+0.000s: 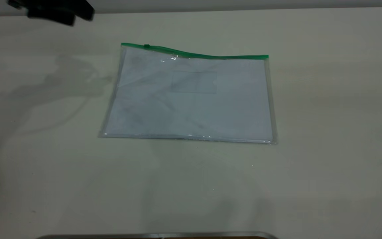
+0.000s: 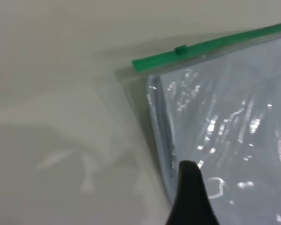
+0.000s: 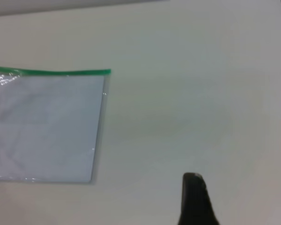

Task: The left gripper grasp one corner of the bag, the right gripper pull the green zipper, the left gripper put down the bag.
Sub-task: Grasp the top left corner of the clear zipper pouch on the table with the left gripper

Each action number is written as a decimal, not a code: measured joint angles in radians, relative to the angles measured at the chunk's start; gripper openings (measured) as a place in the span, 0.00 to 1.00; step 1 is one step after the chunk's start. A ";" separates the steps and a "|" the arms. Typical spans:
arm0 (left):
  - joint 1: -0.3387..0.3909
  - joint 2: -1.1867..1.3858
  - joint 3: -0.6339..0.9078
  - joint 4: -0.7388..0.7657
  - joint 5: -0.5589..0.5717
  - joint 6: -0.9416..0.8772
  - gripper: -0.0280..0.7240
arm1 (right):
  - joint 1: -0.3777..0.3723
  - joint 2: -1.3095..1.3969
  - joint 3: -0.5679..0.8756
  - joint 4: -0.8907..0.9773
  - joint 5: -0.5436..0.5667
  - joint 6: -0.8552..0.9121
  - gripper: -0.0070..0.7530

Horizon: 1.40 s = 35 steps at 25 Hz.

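Observation:
The bag (image 1: 191, 96) lies flat on the table, a clear pouch with white paper inside. Its green zip strip (image 1: 194, 53) runs along the far edge, slightly wavy. The green zipper slider (image 1: 147, 45) sits near the strip's left end and also shows in the left wrist view (image 2: 180, 48). The left gripper (image 1: 55, 13) is at the far left of the table, apart from the bag. In its wrist view it (image 2: 189, 165) shows as one black wedge over the bag's left corner (image 2: 136, 65). The right gripper (image 3: 193, 176) is out of the exterior view; its wedge hangs over bare table right of the bag (image 3: 47, 126).
The cream table (image 1: 327, 132) stretches all round the bag. A metal edge (image 1: 158, 235) runs along the near side. The left arm casts a shadow (image 1: 45, 96) on the table left of the bag.

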State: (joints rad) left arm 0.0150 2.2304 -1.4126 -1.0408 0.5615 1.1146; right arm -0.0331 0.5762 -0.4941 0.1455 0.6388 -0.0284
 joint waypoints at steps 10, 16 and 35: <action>-0.062 0.275 -0.231 -0.004 0.017 0.038 0.82 | 0.000 0.195 0.000 0.000 -0.097 -0.011 0.71; -0.081 0.364 -0.340 -0.002 0.010 0.039 0.82 | 0.000 0.229 0.000 0.000 -0.103 -0.017 0.71; -0.110 0.408 -0.349 -0.070 -0.008 0.062 0.74 | 0.000 0.229 0.000 0.002 -0.103 -0.017 0.71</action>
State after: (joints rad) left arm -0.0953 2.6389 -1.7619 -1.1112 0.5540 1.1762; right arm -0.0331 0.8047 -0.4941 0.1477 0.5358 -0.0459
